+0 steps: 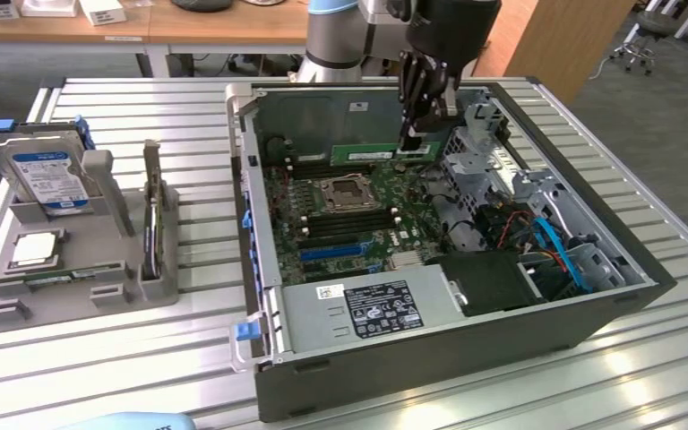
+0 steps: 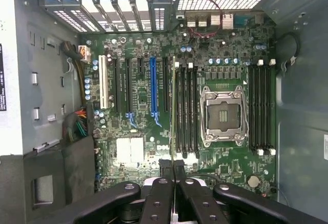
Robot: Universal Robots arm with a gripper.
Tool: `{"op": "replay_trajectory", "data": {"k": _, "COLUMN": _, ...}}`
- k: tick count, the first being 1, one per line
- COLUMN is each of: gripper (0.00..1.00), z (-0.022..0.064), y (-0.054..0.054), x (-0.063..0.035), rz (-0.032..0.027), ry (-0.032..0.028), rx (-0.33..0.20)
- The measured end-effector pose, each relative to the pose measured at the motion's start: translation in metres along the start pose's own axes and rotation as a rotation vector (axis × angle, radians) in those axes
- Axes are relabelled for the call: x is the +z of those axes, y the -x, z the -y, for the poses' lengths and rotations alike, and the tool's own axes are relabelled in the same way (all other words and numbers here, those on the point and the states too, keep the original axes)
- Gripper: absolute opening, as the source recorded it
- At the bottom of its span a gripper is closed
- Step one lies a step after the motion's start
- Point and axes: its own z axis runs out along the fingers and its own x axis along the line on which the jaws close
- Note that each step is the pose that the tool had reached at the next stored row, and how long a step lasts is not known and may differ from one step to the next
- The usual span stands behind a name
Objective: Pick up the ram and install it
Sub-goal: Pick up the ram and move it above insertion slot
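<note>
Over the motherboard [image 1: 320, 228], the end effector [image 1: 414, 141] grips the ram [image 1: 365, 154] edgewise.

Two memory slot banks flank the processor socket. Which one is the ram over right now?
The bank between the processor socket and the blue slot; the ram hangs edge-on along its blue-slot side. The other bank lies beyond the socket.

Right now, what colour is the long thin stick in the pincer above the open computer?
The stick is green; the exterior view shows it best.
</note>
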Motion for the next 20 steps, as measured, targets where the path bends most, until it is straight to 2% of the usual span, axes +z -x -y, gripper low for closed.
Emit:
{"op": "replay_trajectory", "data": {"k": 5, "gripper": 0.11, "z": 0.0001, "y": 0.0000, "x": 0.0062, "rz": 0.0000, "ry": 0.0000, "rx": 0.000}}
{"op": "replay_trajectory", "data": {"k": 9, "gripper": 0.11, "z": 0.0000, "y": 0.0000, "x": 0.0063, "rz": -0.0001, "ry": 0.0000, "rx": 0.000}}
{"op": "replay_trajectory", "data": {"k": 16, "gripper": 0.11, "z": -0.0072, "y": -0.0004, "x": 0.0068, "rz": 0.0000, "ry": -0.0019, "rx": 0.000}}
{"op": "replay_trajectory", "data": {"k": 20, "gripper": 0.11, "z": -0.0075, "y": -0.0003, "x": 0.0068, "rz": 0.0001, "ry": -0.0020, "rx": 0.000}}
